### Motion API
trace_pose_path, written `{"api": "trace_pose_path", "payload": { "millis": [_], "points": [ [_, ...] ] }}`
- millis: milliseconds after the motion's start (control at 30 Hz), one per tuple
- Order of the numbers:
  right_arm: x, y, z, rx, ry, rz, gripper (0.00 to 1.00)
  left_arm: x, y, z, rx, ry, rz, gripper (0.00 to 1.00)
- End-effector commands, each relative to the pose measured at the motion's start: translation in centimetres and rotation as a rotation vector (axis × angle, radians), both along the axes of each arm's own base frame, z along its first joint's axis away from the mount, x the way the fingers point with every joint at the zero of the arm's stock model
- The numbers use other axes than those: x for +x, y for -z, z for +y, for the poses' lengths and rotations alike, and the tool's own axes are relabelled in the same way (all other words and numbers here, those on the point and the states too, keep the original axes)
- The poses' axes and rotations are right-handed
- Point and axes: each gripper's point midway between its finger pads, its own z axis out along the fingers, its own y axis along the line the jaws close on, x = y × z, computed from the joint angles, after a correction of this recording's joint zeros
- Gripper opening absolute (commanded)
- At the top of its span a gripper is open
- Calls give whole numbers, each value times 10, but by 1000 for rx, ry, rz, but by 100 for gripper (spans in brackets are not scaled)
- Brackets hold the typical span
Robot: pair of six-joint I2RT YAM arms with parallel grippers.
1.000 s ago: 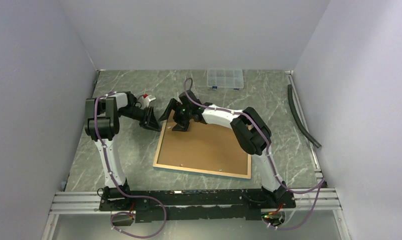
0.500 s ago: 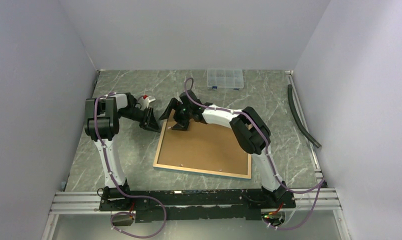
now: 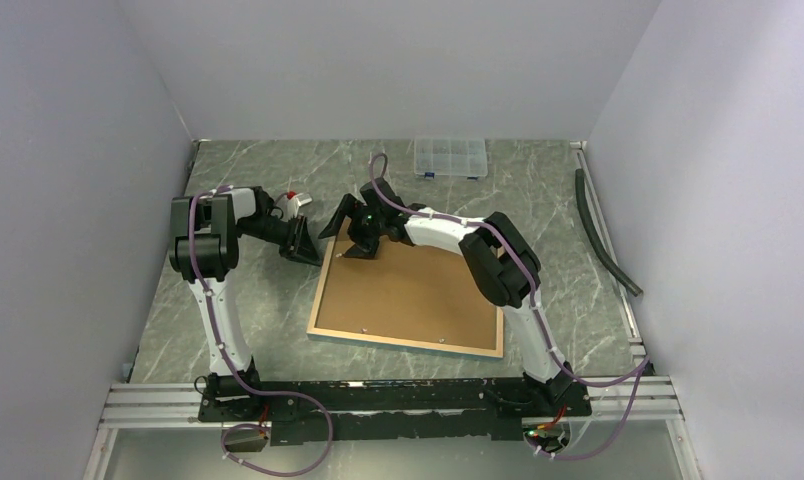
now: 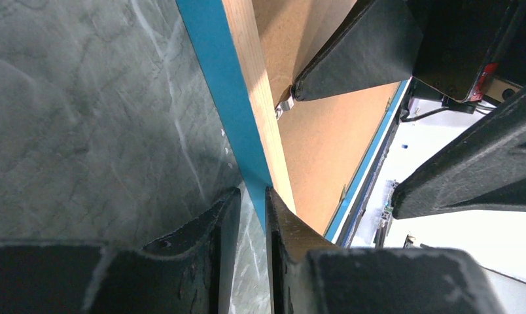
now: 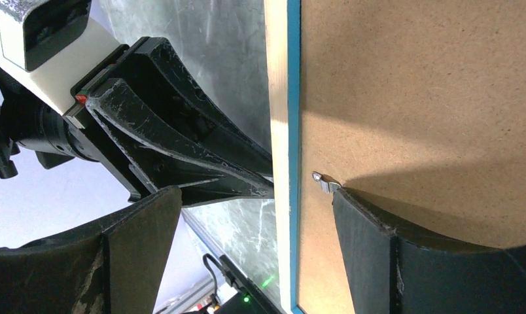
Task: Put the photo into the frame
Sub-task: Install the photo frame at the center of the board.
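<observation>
Green marble surface (image 3: 578,200), top view: frame (image 3: 408,344) lies back-up mid-surface, brown backing board (image 3: 418,295) in it, photo not visible | left wrist: left end effector (image 4: 250,193) presses against frame's rim; hold steady | right wrist: right end effector (image 5: 250,196) gapes wide, one fingertip (image 5: 365,212) at metal tab (image 5: 326,182); judged best: swivel tab gently, no gouging.

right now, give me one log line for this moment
left gripper braced against frame edge | right gripper open, fingertip at clip | frame face down
</observation>
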Motion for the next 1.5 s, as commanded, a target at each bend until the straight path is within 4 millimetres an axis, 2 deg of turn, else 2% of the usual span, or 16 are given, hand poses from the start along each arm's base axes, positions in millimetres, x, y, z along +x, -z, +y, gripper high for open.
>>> {"api": "trace_pose_path", "payload": {
  "millis": [0, 233, 433, 533, 667, 833, 1233, 1467],
  "points": [
    [14, -3, 5, 14, 9, -51, 90, -5, -7, -9, -1, 42, -41, 28],
    [11, -16, 9, 27, -15, -72, 89, -3, -10, -9, -1, 39, -45, 28],
    [6, -27, -11, -20, 32, -120, 89, -3, -11, -8, 0, 42, -54, 28],
    [-1, -32, -10, -8, 19, -113, 89, -3, -11, -8, -3, 41, -49, 28],
    [-12, -27, -1, -2, -13, -92, 89, -2, -11, -8, -3, 39, -49, 28],
    [-13, -14, 4, -4, -23, -61, 89, -3, -12, -8, -3, 41, -51, 28],
    [10, -1, -6, -66, 2, -92, 89, -4, -15, -9, -12, 48, -58, 28],
    [9, 6, -3, -46, -8, -71, 89, -4, -15, -10, -21, 50, -54, 28]
  ]
}}
